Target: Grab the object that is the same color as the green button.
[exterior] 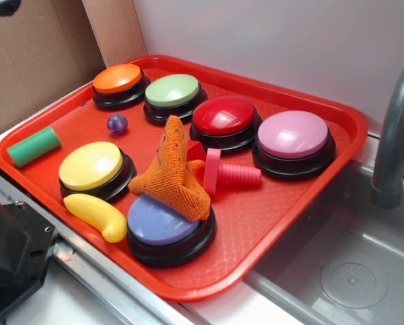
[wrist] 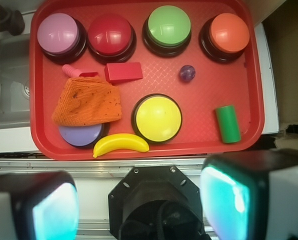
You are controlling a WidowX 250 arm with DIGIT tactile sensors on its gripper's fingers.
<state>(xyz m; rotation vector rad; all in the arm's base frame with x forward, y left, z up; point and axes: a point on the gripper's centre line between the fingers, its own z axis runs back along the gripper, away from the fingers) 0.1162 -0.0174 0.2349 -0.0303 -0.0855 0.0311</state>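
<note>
**Gripper parked short of tray, green cylinder untouched**

Exterior view: red tray (exterior: 304, 203) on counter beside sink. Green cylinder (exterior: 32, 146) lies on its side at tray's left edge, well apart from the green button (exterior: 172, 91) in the back row. Gripper itself not made out here.

Wrist view: gripper (wrist: 139, 205) fingers spread wide, nothing between them, hanging outside the tray's near rim. Cylinder (wrist: 227, 123) sits ahead and right, near the rim; yellow button (wrist: 158, 118) just left of it. Risk: fingers could clip the rim or roll the smooth cylinder away.
</note>
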